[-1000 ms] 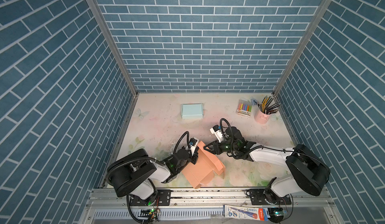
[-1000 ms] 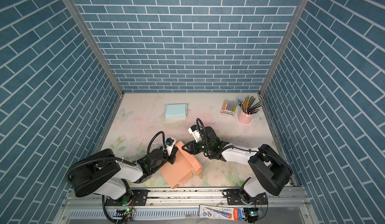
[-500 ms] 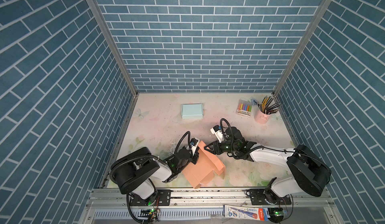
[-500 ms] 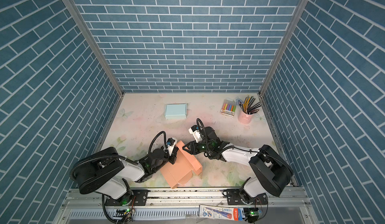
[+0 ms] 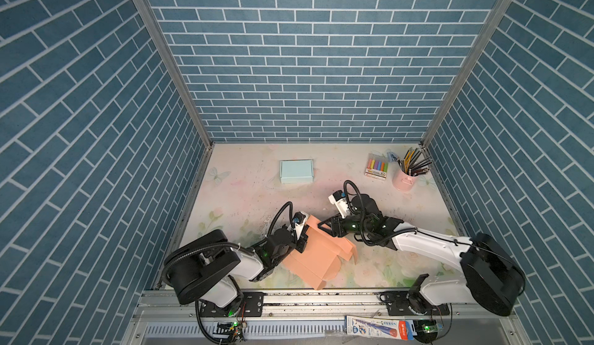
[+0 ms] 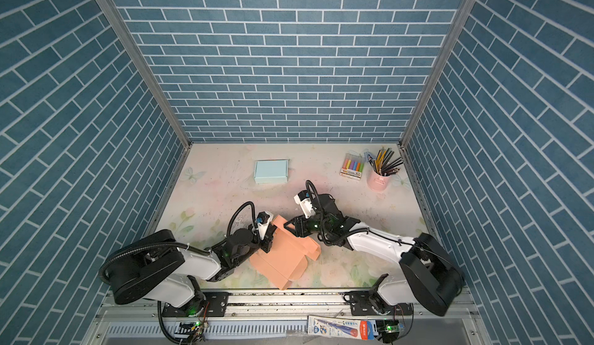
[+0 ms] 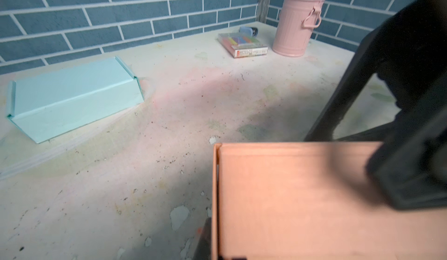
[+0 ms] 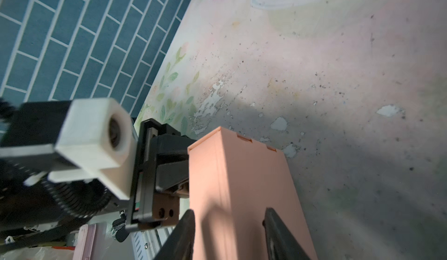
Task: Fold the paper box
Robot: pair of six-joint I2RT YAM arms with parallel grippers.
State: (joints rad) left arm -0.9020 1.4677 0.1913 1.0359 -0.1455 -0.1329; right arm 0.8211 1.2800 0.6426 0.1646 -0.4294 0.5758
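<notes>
The orange paper box (image 5: 316, 256) (image 6: 283, 256) lies partly folded near the table's front edge, in both top views. My left gripper (image 5: 302, 241) (image 6: 268, 240) is at its left side, shut on the box's upright side wall (image 7: 215, 198). The right wrist view shows the left gripper's fingers (image 8: 174, 174) pressed together on that wall. My right gripper (image 5: 324, 227) (image 6: 291, 226) reaches in from the right over the box's far end. It is open, and its two dark fingertips (image 8: 186, 234) stand apart with the box's top face (image 8: 242, 186) between them.
A folded light blue box (image 5: 296, 171) sits at the back centre. A pack of coloured markers (image 5: 376, 166) and a pink cup of pencils (image 5: 404, 179) stand at the back right. Blue brick walls close three sides; a metal rail (image 5: 321, 298) runs along the front.
My left gripper has closed onto the box's side wall. My right gripper's fingers have spread wider over the box's far end. The box has turned a little, its near end swinging to the right.
</notes>
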